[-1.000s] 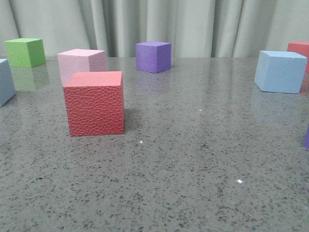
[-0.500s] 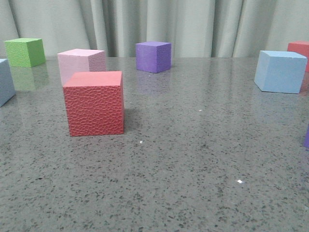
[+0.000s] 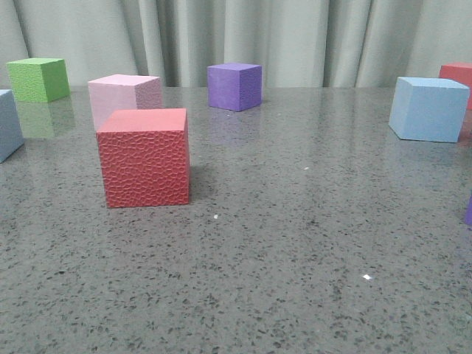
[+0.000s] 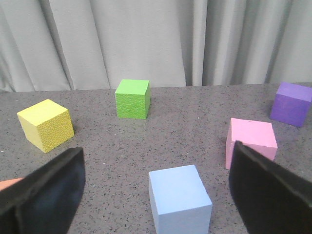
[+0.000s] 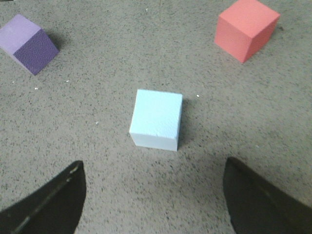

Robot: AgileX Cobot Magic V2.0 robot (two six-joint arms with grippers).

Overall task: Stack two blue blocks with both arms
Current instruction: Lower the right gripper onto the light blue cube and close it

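Front view, nearest first: a textured red foam cube (image 3: 144, 157) stands on the speckled grey stone table (image 3: 295, 243), with a pale pink cube (image 3: 124, 96) just behind it, one matte sky-blue foam cube (image 3: 428, 108) far right, the other blue cube (image 3: 9, 124) cut by the left edge, and a purple cube (image 3: 234, 86) near the curtain. Left wrist view shows the left gripper (image 4: 156, 195) spread wide, empty, the left blue cube beyond its dark fingers (image 4: 46, 192). Right wrist view shows the right gripper (image 5: 153, 200) likewise released above the right blue cube.

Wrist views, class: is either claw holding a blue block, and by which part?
Nothing is held. The left claw and right claw are both open, each with a blue block lying free beyond its fingers.
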